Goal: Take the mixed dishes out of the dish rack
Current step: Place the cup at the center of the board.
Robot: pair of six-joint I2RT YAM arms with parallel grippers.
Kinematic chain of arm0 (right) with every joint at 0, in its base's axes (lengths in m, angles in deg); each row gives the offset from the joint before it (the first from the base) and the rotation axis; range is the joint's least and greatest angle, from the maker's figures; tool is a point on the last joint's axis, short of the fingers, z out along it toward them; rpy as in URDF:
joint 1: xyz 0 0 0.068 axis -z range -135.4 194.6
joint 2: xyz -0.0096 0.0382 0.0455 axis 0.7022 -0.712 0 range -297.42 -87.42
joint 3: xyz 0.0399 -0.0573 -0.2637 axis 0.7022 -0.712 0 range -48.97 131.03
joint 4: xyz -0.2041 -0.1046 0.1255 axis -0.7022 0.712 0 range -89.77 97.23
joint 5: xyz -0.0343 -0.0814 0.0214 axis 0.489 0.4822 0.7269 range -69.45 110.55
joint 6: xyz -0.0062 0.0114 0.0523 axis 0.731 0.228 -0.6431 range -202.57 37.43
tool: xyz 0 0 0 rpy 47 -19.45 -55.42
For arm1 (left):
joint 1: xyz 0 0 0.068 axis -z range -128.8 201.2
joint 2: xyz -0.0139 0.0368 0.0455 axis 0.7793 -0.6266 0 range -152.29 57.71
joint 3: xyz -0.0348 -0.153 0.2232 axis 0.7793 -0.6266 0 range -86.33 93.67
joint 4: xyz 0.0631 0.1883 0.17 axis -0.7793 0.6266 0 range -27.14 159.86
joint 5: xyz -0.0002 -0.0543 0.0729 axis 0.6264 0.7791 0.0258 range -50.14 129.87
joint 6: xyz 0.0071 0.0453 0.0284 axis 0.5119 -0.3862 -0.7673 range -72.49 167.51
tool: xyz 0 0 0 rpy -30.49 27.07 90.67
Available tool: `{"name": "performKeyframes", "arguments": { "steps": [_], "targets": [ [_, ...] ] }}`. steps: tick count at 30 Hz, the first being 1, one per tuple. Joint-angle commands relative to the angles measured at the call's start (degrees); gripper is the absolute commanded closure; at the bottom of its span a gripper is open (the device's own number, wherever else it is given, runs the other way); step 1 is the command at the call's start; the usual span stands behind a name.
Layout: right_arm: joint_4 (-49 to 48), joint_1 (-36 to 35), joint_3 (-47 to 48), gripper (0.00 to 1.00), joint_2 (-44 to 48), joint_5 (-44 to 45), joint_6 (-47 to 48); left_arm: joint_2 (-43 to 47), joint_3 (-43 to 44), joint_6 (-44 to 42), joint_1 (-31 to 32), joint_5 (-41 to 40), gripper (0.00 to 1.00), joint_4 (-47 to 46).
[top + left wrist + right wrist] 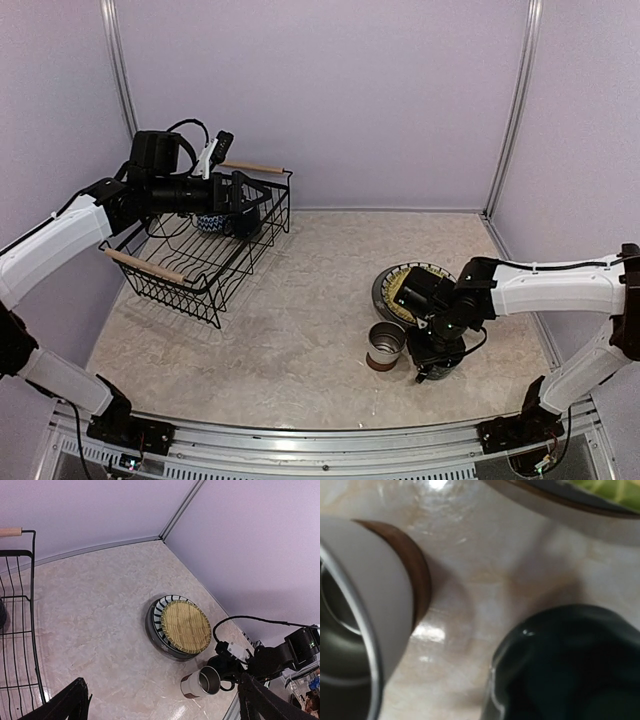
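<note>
Nearest, right side: right gripper [437, 362] low over the dark green mug [570, 670], which sits on the table [300, 320]. Its own wrist view shows no fingers, and the overhead view is too dark there, so I cannot tell if the jaws are closed on the mug or already off it. Just left of the mug, apart from it: grey cup [385, 345] with brown base, upright, mouth up, nothing inside. Just beyond both: plate stack [404, 290], woven straw plate [184, 626] on top, rim of the striped plate [160, 611] showing beneath, a dark plate under that; nothing rests on the straw plate. Far left: dish rack [175, 285], most of its wire floor bare. One blue dish [210, 223] with a white pattern shows at the far end, half hidden by the arm; mug or bowl, cannot tell. Left gripper [162, 692] is at that far end above the rack floor, fingers [65, 707] spread wide, nothing between them. Judgement: unloading is well along; the mug's placement looks like the step in hand, with the blue dish next. That pick calls for the left jaws to drop over the dish's rim or wall, close, then lift straight up clear of the rack wires and wooden handle [145, 264] before swinging right to a free patch of table.
</note>
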Motion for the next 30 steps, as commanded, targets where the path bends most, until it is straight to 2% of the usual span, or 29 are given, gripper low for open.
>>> {"name": "performKeyframes", "arguments": {
  "steps": [1,4,12,23,30],
  "targets": [
    [-2.0,-1.1,0.8,0.97,-1.7,1.2,1.6,0.6,1.0,-1.2,0.5,-0.9,0.01,1.1],
    [-2.6,-1.9,1.1,0.95,-2.9,0.9,1.8,0.7,0.7,-1.3,0.6,-1.4,0.01,1.0],
    [-2.9,-3.6,1.3,0.75,-2.9,1.7,0.7,0.7,0.4,-2.2,0.7,-3.3,0.01,1.1],
    [-0.9,-4.1,1.2,0.37,4.6,6.2,-2.4,0.3,0.6,-6.5,0.4,-9.6,0.01,2.7],
    [-0.8,-4.1,-0.6,0.25,12.2,9.4,-4.2,-0.7,1.2,-8.9,-3.0,-11.9,0.01,4.0]
  ]
}}
